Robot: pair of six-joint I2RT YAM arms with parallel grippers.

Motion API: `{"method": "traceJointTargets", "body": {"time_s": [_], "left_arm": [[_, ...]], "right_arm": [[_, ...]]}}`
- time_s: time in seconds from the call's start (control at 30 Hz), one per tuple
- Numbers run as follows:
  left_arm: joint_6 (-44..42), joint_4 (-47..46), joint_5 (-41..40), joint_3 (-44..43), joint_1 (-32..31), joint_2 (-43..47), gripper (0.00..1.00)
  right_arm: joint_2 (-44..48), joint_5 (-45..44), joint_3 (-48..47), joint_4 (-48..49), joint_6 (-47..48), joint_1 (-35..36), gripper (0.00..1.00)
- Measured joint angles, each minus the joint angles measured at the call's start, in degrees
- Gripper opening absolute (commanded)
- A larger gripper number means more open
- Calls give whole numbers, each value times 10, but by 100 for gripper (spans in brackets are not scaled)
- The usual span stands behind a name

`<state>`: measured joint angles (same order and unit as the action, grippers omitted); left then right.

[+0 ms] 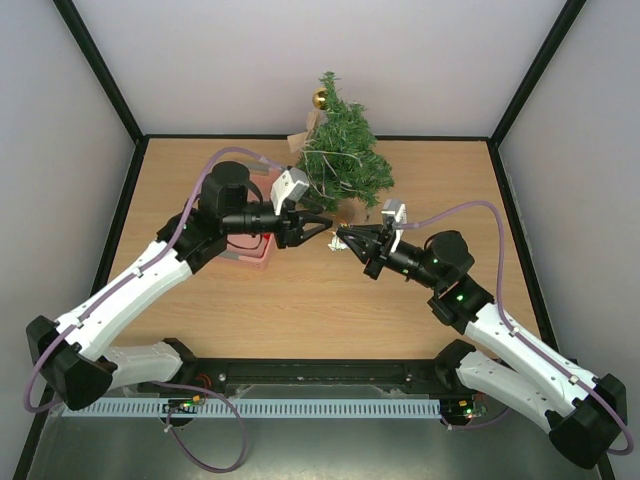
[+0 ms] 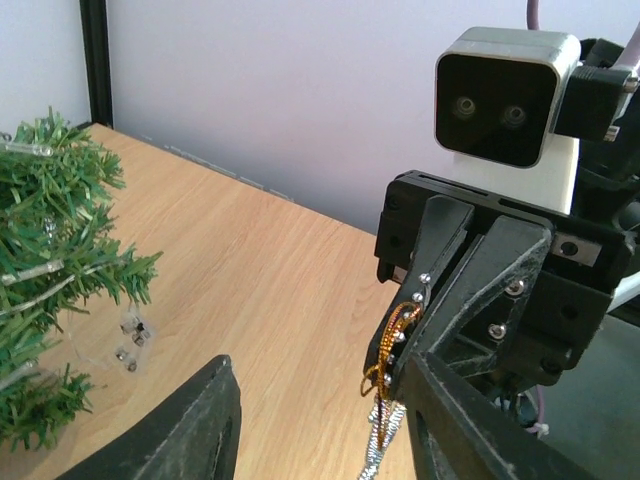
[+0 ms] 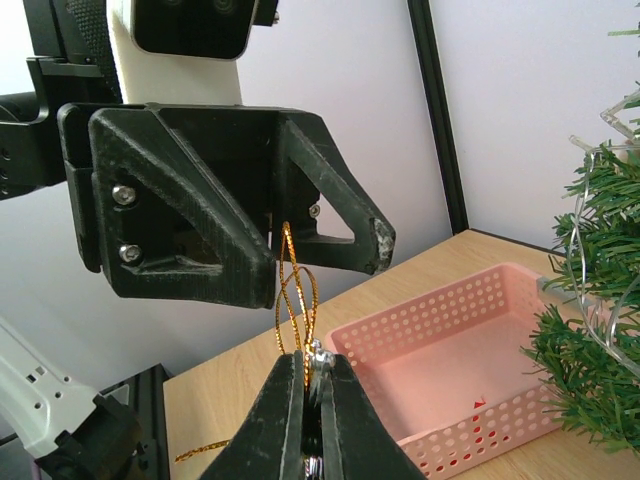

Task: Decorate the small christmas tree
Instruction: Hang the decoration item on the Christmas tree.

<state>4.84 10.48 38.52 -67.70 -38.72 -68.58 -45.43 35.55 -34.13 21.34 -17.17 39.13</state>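
Observation:
The small christmas tree (image 1: 345, 160) stands at the back middle of the table with a gold bauble (image 1: 320, 98) near its top; its branches show in the left wrist view (image 2: 50, 290) and the right wrist view (image 3: 600, 300). My right gripper (image 1: 343, 240) is shut on a silver ornament (image 3: 318, 362) whose gold thread loop (image 3: 292, 290) sticks up from the tips. My left gripper (image 1: 318, 228) is open and faces it tip to tip. Its fingers (image 3: 250, 270) stand on either side of the loop without closing on it. The loop also shows in the left wrist view (image 2: 395, 335).
A pink perforated basket (image 1: 252, 250) lies under the left arm, left of the tree; a small red thing shows in it in the right wrist view (image 3: 450, 360). A loose end of the gold thread (image 3: 205, 452) sticks out from the right gripper. Black frame posts and white walls enclose the table.

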Motion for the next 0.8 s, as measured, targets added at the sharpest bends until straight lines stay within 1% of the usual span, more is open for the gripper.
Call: {"method": "traceJointTargets", "body": {"time_s": [0.1,0.17,0.2,0.43,0.47,0.5,0.6,0.67,0.7,0.8], "left_arm": [[10,-9,2,2,0,-6,16],[14,-12,0,3,0,-11,5],[12,-13,-4,3,0,-13,3],[16,-17,-17,3,0,-17,2],[16,-18,-18,3,0,-18,3],[16,-18,-20,3,0,-19,10],[14,-17,-28,2,0,-24,32],[18,-14,-35,1,0,-25,49],[19,-15,-34,1,0,-25,54],[36,-26,-23,1,0,-24,59]], "right_arm": [[0,-1,0,0,0,0,2],[0,-4,0,0,0,0,2],[0,-7,0,0,0,0,2],[0,-45,0,-3,3,0,2],[-1,-48,0,-5,4,0,2],[-2,-52,-1,-9,5,0,2],[-3,-61,-1,-17,6,0,2],[-3,-66,-1,-18,8,0,2],[-3,-68,-1,-18,9,0,2],[-1,-71,-1,-17,13,0,2]]}}
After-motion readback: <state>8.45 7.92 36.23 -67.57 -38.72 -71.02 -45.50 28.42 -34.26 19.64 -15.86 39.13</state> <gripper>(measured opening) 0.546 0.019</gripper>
